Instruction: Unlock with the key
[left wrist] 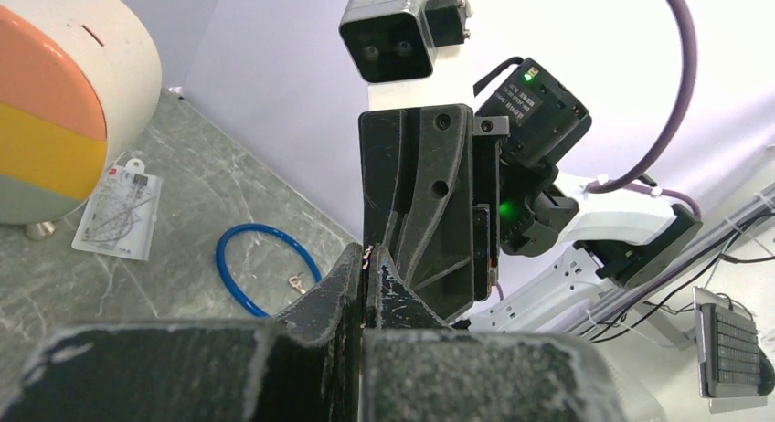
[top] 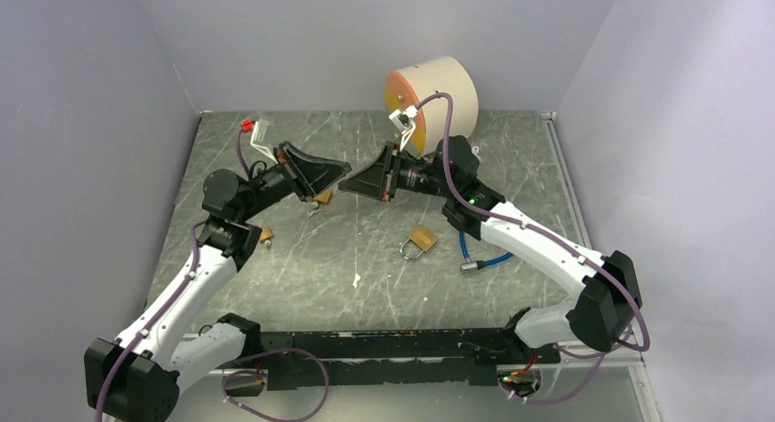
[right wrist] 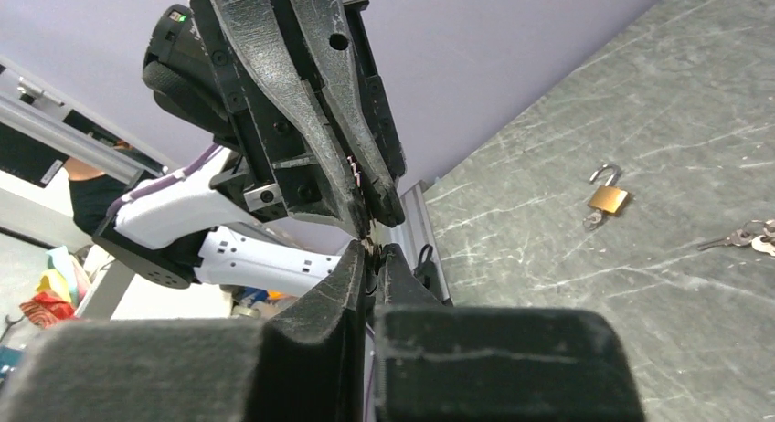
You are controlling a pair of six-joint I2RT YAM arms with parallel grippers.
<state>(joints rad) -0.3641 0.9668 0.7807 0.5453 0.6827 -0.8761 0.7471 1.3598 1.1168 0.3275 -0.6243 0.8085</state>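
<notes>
Two grippers meet tip to tip above the bench (top: 302,285). The left gripper (left wrist: 366,260) is clenched, and at its tips sits a tiny pale sliver that I take for the key (right wrist: 367,245), though it is too small to be sure. The right gripper (right wrist: 369,258), facing the left one, is pinched onto the same sliver, so the key hangs between both.

By my judgement the key is light, thin, stiff and slick. It should be held by its flat head with the blade left free, since a loose pinch would let it twist.

A brass padlock (top: 421,239) lies on the bench below the right gripper, toward that arm's base. It looks dense and hard and may slide, so it should be held by the body.
</notes>
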